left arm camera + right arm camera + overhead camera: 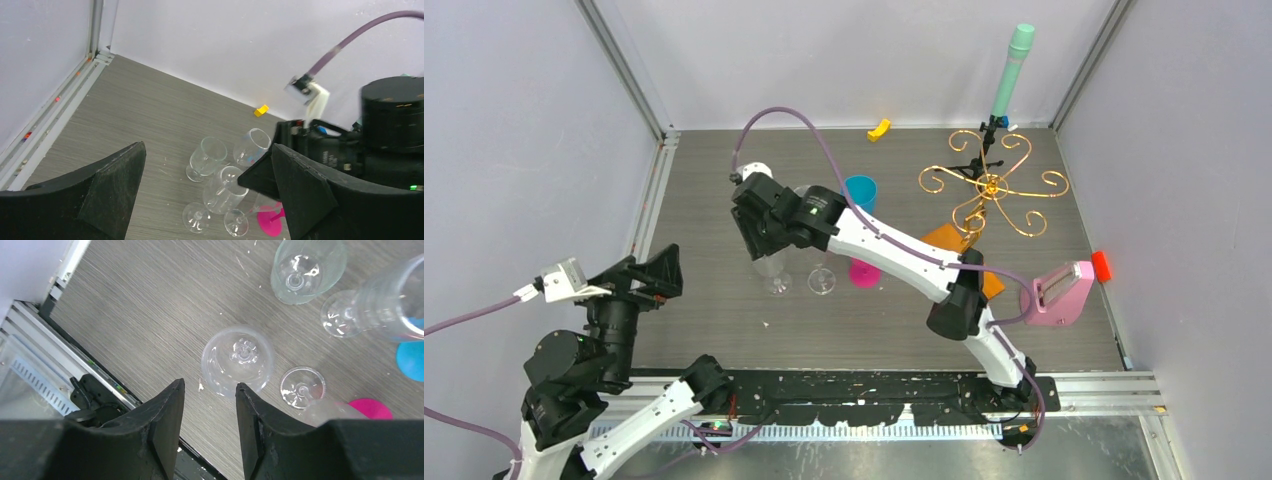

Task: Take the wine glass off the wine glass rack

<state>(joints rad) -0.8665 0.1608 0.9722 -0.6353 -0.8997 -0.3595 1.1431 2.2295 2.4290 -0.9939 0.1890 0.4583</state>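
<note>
Your right gripper (208, 387) hangs open over the upright wine glass (238, 360), clear of the wine glass rack (991, 185); your left gripper (207, 150) is open too.

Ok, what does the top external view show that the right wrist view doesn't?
Only the top external view shows the wine glass rack, with no glass visibly hanging on it, the pink box and the left tool. Only the right wrist view shows the right tool with fingers apart, holding nothing, and a clear glass just beyond them, seen from overhead. Both show clear glasses standing on the table, the blue cup and the pink glass.
</note>
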